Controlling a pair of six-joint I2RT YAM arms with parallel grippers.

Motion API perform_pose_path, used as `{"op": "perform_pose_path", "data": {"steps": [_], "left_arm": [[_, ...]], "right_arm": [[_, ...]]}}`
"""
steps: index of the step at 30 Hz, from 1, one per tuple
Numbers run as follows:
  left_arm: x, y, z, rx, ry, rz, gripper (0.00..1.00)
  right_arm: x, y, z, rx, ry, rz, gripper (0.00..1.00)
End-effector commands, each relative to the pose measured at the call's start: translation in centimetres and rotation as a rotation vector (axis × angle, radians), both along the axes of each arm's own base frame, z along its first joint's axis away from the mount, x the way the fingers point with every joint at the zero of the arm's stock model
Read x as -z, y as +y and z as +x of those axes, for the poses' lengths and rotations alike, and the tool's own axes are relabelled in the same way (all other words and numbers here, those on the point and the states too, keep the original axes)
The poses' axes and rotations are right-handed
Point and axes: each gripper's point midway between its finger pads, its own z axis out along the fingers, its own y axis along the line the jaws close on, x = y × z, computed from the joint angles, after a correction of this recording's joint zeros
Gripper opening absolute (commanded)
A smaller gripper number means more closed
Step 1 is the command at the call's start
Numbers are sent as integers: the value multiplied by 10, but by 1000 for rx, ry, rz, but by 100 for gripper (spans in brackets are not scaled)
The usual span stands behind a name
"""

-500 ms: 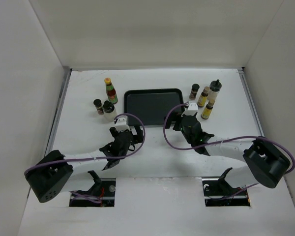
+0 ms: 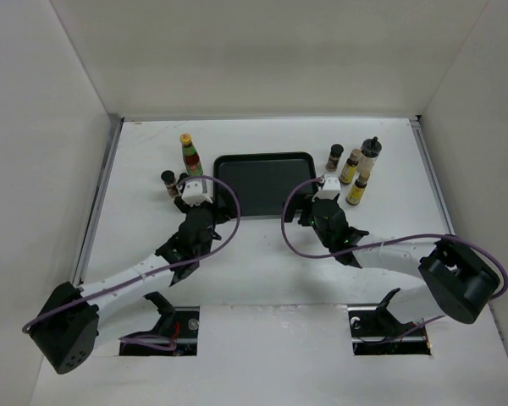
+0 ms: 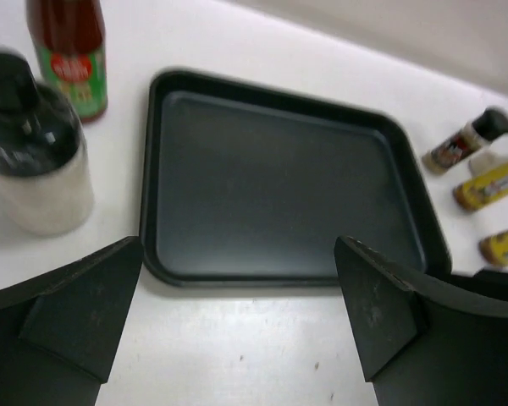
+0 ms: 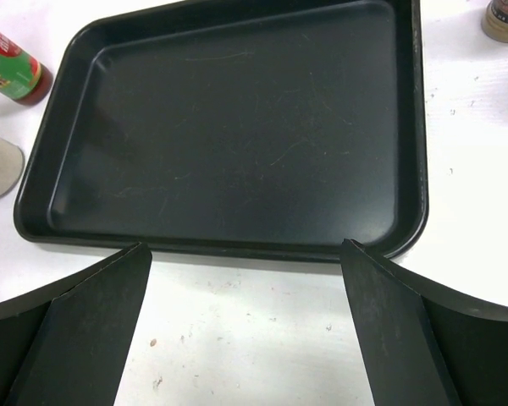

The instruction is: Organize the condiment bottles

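Condiment bottles, seven of them, all out on the white surface [image 2: 262,254] and none inside the black tray [image 2: 262,182]; by my reading the sorting has barely begun, with every bottle left to place. Left of the frame in the top view: a short brown bottle [image 2: 168,181], a pale black-capped bottle [image 3: 34,161] just beside it, the red-green bottle [image 2: 190,156] behind them; the left claw [image 3: 237,288] sits right at that group, fingers spread wide, nothing between them; in its wrist view the pale bottle stands just outside the left-hand finger, not touching as far as I can tell. Centre of the frame: the tray, bare. The right claw [image 4: 244,279] faces the tray's near rim, also wide apart, holding nothing. Right of the tray, the other four stand in a loose cluster: second short brown bottle [image 2: 334,157], slim yellow-labelled bottle [image 2: 350,167], second pale black-capped bottle [image 2: 371,156], second slim yellow-labelled bottle [image 2: 358,189] lowest in the frame.
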Motion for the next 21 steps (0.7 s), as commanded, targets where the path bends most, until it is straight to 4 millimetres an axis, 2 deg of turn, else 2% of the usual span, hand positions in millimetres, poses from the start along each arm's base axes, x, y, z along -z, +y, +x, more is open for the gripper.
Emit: {"op": "perform_pose_path", "data": {"steps": [1, 4, 5, 6, 7, 8, 9, 10, 11, 12, 13, 14, 15, 17, 18, 20, 21], "left_arm": [[-63, 17, 18, -84, -137, -19, 100], [-86, 34, 29, -139, -175, -34, 100], [-91, 39, 34, -160, -180, -38, 93], [-96, 44, 38, -177, -186, -38, 79], [-99, 49, 43, -193, -186, -35, 60], [-100, 55, 47, -214, -183, -31, 36], [-100, 62, 52, -239, -175, -26, 24], [-96, 69, 57, -263, -160, -18, 22], [-95, 74, 60, -280, -149, -15, 24], [-91, 78, 65, -300, -132, -5, 30], [-86, 84, 69, -320, -112, 11, 39], [-82, 90, 72, -337, -93, 25, 53], [-76, 93, 75, -344, -73, 44, 66], [-62, 97, 81, -354, -22, 81, 79], [-53, 98, 85, -352, 10, 102, 82], [-41, 98, 89, -344, 45, 118, 82], [-33, 99, 91, -349, 62, 128, 82]], "right_arm": [[-20, 9, 10, 2, -34, 50, 100], [-18, 17, 9, -33, -22, 54, 100], [-20, 17, 9, -36, -25, 57, 100], [-20, 16, 9, -32, -28, 58, 100], [-19, 16, 8, -30, -27, 58, 100], [-17, 17, 7, -38, -18, 58, 100], [-19, 18, 7, -44, -19, 67, 100], [-22, 20, 5, -57, -24, 76, 84], [-24, 22, 5, -67, -29, 80, 61], [-25, 22, 4, -71, -31, 82, 40], [-24, 23, 4, -75, -27, 81, 29], [-23, 24, 4, -81, -23, 79, 26], [-23, 27, 4, -90, -19, 77, 27], [-23, 30, 3, -103, -23, 72, 37], [-24, 30, 3, -99, -29, 73, 52], [-20, 31, 3, -103, -22, 76, 67], [-18, 32, 3, -106, -15, 72, 71]]}}
